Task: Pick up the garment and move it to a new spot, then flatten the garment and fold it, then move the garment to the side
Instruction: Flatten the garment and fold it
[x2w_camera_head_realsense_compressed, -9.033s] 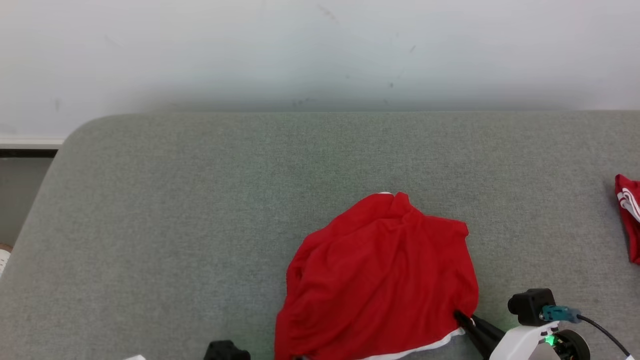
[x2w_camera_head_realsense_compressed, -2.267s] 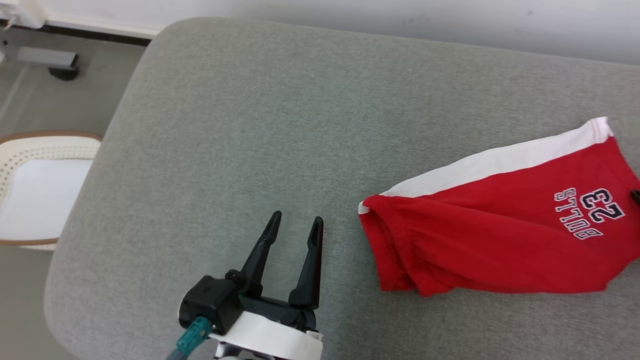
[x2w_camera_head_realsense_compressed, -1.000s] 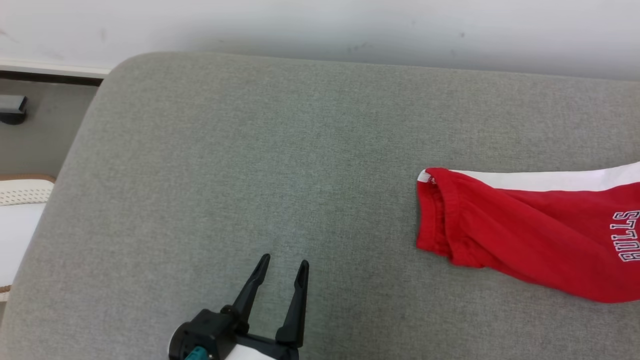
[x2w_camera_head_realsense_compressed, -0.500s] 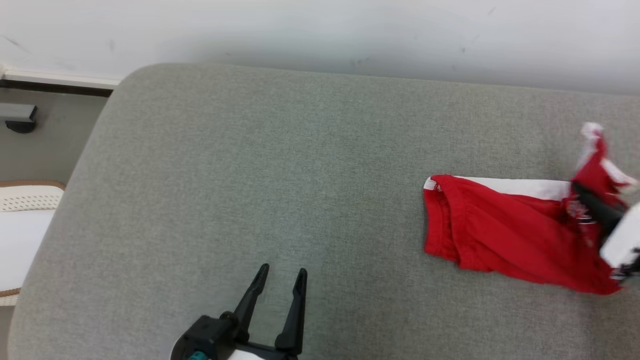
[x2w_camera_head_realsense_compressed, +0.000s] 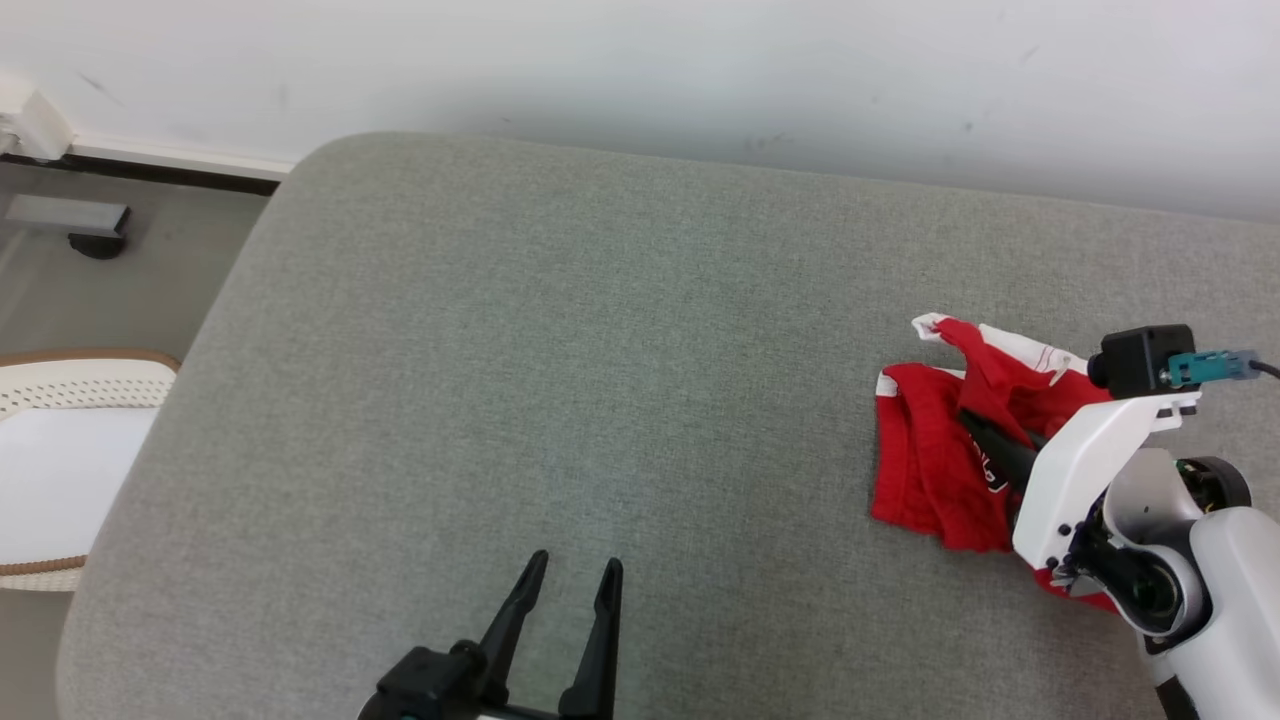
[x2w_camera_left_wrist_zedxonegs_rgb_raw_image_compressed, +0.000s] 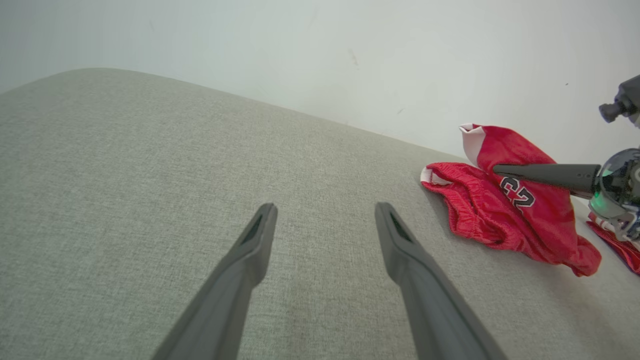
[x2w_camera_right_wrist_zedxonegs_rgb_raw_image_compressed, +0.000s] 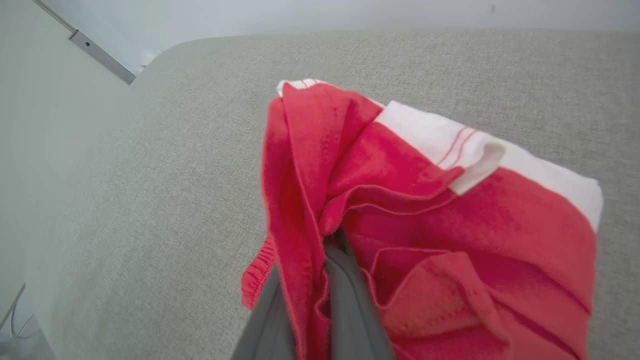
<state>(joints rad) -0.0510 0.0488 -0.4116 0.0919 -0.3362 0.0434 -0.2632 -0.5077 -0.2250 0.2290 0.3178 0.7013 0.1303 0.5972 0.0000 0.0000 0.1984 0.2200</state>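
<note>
The garment (x2w_camera_head_realsense_compressed: 930, 470), red shorts with a white side stripe, lies bunched on the right part of the grey cushion (x2w_camera_head_realsense_compressed: 560, 360). My right gripper (x2w_camera_head_realsense_compressed: 972, 424) is shut on a fold of it and holds that end raised over the rest. The left wrist view shows the garment (x2w_camera_left_wrist_zedxonegs_rgb_raw_image_compressed: 480, 220) with its printed number, the right gripper (x2w_camera_left_wrist_zedxonegs_rgb_raw_image_compressed: 497, 169) pinching it from the right. In the right wrist view the red cloth (x2w_camera_right_wrist_zedxonegs_rgb_raw_image_compressed: 410, 210) drapes over my shut right gripper (x2w_camera_right_wrist_zedxonegs_rgb_raw_image_compressed: 334, 240). My left gripper (x2w_camera_head_realsense_compressed: 572, 568) hovers open over bare cushion at the lower middle, its jaws (x2w_camera_left_wrist_zedxonegs_rgb_raw_image_compressed: 325, 210) holding nothing.
A white perforated seat (x2w_camera_head_realsense_compressed: 60, 440) stands on the floor left of the cushion. The white wall (x2w_camera_head_realsense_compressed: 640, 70) runs along the cushion's far edge. Another red cloth (x2w_camera_left_wrist_zedxonegs_rgb_raw_image_compressed: 617, 242) lies under my right arm. Bare cushion stretches across the left and middle.
My right gripper has come leftward with the garment's right end, lifting it over and bunching the shorts. The head camera has shifted. The left gripper has opened.
</note>
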